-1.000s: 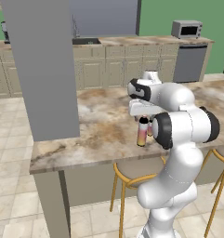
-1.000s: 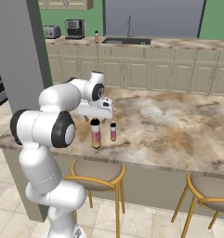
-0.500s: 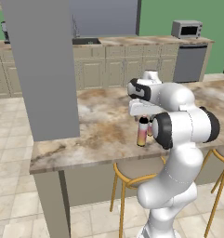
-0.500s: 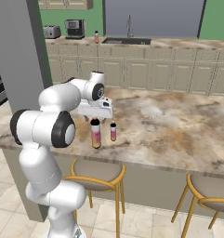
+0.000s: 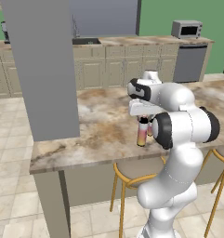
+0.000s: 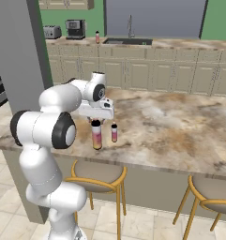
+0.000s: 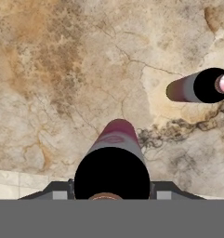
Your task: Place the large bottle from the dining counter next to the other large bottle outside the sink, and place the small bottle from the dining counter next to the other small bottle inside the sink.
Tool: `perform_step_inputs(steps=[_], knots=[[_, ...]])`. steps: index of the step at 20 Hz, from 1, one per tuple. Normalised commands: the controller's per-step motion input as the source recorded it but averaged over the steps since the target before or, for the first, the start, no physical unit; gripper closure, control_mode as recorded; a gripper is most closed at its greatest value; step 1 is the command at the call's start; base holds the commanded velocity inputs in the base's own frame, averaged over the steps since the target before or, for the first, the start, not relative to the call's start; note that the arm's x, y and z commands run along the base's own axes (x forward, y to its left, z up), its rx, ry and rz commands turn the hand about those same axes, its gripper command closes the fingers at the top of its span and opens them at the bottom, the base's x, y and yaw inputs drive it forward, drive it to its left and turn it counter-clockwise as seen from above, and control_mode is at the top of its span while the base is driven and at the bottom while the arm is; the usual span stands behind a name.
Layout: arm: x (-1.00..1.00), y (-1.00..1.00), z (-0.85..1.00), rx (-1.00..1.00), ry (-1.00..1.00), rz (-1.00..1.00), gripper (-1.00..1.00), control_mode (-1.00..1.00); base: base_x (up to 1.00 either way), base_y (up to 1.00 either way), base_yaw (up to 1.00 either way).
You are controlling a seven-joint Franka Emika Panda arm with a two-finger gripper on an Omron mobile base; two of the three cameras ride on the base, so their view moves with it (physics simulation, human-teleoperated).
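From my seat, the large bottle (image 6: pixel 96 136) on the dining counter (image 6: pixel 180 126) has its cap under the gripper (image 6: pixel 96 120), so I cannot see whether the pads touch it. Looking down from the hand, its black top (image 7: pixel 112 174) hides most of its body and runs into the bottom edge. Right of it, the small bottle (image 7: pixel 199 86) is cut by the frame's right edge. In the left base view the robot's elbow covers only the right edge of the small bottle (image 5: pixel 150 129). Far behind the counter, the bottle (image 6: pixel 97 37) left of the sink (image 6: pixel 126 41) is too small to tell apart.
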Motion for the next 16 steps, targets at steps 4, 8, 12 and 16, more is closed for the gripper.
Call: perform_step_inputs(steps=[4, 8, 12, 16], knots=[[-0.04, 0.00, 0.00, 0.00, 0.00, 0.00, 1.00, -1.00, 0.00, 0.00, 0.00], [-0.27, 0.00, 0.36, -0.01, -0.03, 0.05, 1.00, -1.00, 0.00, 0.00, 0.00], [-0.58, 0.00, 0.46, 0.00, 0.00, 0.11, 1.00, -1.00, 0.00, 0.00, 0.00], [-0.67, 0.00, 0.41, 0.00, -0.01, 0.07, 1.00, -1.00, 0.00, 0.00, 0.00]])
